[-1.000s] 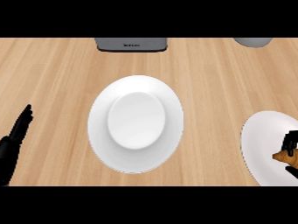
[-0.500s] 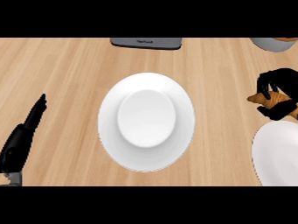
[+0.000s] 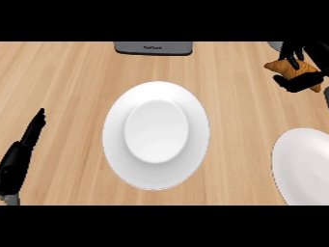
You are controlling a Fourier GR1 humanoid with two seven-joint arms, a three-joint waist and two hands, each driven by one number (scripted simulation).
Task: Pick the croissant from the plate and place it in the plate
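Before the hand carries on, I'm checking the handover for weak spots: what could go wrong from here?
1. The right hand holds the croissant up near the view's top right edge, far from the centre plate; it may slip out on the way.
2. Fingers cover only part of the croissant, so it might tilt on release and land on the plate's rim.
3. The side plate lies below the arm; a low path might brush it.

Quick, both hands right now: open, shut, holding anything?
Left hand: open, fingers straight, holding nothing, at the view's left edge.
Right hand: shut on the croissant, up off the counter.
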